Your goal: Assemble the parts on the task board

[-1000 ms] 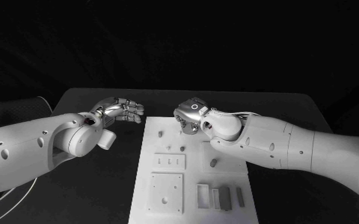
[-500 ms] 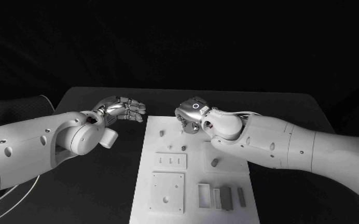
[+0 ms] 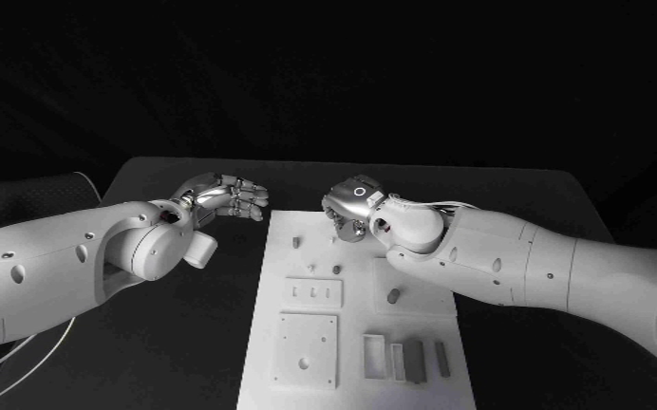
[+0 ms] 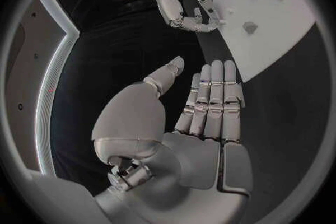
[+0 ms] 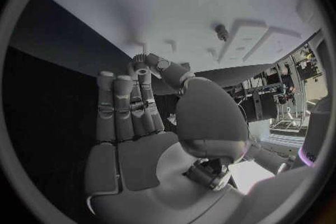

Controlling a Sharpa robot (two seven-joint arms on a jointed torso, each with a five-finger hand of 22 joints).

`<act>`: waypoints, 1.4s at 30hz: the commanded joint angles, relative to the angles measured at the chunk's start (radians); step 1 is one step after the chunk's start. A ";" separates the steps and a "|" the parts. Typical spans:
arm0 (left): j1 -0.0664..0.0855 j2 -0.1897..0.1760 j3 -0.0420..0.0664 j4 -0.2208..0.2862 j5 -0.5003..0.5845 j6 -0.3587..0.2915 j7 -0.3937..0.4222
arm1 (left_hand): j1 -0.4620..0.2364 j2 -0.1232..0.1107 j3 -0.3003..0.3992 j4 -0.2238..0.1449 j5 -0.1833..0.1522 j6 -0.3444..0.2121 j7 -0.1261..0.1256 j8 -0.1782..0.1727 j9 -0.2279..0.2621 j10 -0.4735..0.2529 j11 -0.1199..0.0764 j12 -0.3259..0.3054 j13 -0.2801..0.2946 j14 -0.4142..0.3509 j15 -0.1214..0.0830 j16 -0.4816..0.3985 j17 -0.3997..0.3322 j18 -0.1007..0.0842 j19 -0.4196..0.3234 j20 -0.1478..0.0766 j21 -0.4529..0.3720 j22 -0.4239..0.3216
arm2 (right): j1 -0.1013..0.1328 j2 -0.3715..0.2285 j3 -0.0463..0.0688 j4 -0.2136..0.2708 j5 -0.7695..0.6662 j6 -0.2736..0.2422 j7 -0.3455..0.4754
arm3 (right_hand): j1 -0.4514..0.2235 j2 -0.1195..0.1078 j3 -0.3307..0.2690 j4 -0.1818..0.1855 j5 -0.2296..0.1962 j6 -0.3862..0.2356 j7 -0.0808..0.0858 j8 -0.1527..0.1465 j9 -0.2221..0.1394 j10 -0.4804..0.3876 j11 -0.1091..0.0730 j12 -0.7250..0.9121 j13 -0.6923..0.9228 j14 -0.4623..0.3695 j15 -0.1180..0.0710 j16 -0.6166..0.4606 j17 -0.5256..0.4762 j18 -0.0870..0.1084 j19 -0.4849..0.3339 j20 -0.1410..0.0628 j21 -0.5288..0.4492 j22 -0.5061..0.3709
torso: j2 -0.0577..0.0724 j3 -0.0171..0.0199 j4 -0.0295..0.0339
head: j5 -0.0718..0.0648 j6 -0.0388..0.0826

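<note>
The white board (image 3: 359, 310) lies in the middle of the black tabletop (image 3: 548, 192), its long axis running from the robot's side toward the far edge. Small grey parts sit on it: a peg (image 3: 393, 294) tilted on a raised pad at mid-board, two smaller studs (image 3: 335, 267) beyond it, and a cluster of upright blocks (image 3: 414, 357) at the near end, their long sides in line with the board. One square plate (image 3: 312, 293) with holes and one oblong plate with slots occupy the board's left half. Over the far end of the board the right robot hand (image 3: 352, 207) hangs with its fingers (image 5: 131, 106) curled, thumb bent across toward their tips; in the right wrist view a small toothed, gear-like part (image 5: 142, 60) shows at the fingertips, pinched between thumb and fingers just above the white surface. The left robot hand (image 3: 222, 197) hovers over bare tabletop just beside the board's far left corner, touching nothing; in the left wrist view its fingers (image 4: 213, 95) stretch out flat and together, thumb standing apart, with nothing in its grasp. The same view catches the right robot hand across the dark gap, fingers hooked at the board's edge. Behind the tabletop the room is black.
</note>
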 commanded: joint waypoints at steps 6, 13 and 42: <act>0.005 0.003 0.001 0.002 -0.004 0.008 0.012 | -0.005 -0.009 -0.007 -0.001 -0.006 -0.006 -0.002 -0.005 0.001 -0.007 -0.001 -0.007 0.001 0.009 -0.001 -0.005 0.002 0.010 0.001 -0.005 -0.004 -0.001 | -0.001 0.008 0.000 -0.010 0.011 0.005 0.022 | 0.011 0.007 0.005 0.002 0.004 0.006 0.002 -0.002 0.001 0.039 -0.011 0.018 0.107 0.008 -0.013 0.005 -0.002 0.048 0.000 -0.008 0.003 0.019 | 0.001 0.0002 -0.0009 | 0.001 -0.003; 0.006 0.004 0.001 0.001 -0.004 0.009 0.012 | -0.005 -0.009 -0.007 -0.001 -0.006 -0.007 -0.002 -0.006 0.001 -0.007 -0.001 -0.008 0.002 0.009 -0.001 -0.006 0.003 0.010 0.001 -0.005 -0.004 -0.002 | -0.001 0.013 0.000 -0.017 0.018 0.004 0.027 | 0.011 0.001 0.006 0.002 0.003 0.001 0.005 -0.008 0.001 0.033 -0.009 0.013 0.109 0.006 -0.011 0.005 -0.003 0.048 -0.002 -0.008 0.004 0.019 | 0.001 0.0008 -0.0009 | 0.001 -0.002; 0.010 0.004 0.002 0.003 -0.007 0.012 0.010 | -0.005 -0.010 -0.010 -0.001 -0.006 -0.008 -0.001 -0.008 0.003 -0.009 0.000 -0.011 0.003 0.010 -0.001 -0.009 0.006 0.009 0.001 -0.006 -0.006 -0.002 | -0.009 0.013 -0.002 -0.030 0.057 0.015 0.040 | 0.011 -0.057 0.006 0.004 0.003 -0.037 0.023 -0.044 -0.001 0.002 0.007 -0.020 0.116 -0.005 0.004 0.010 -0.008 0.048 -0.010 -0.004 0.004 0.017 | 0.001 0.0006 -0.0020 | 0.009 -0.010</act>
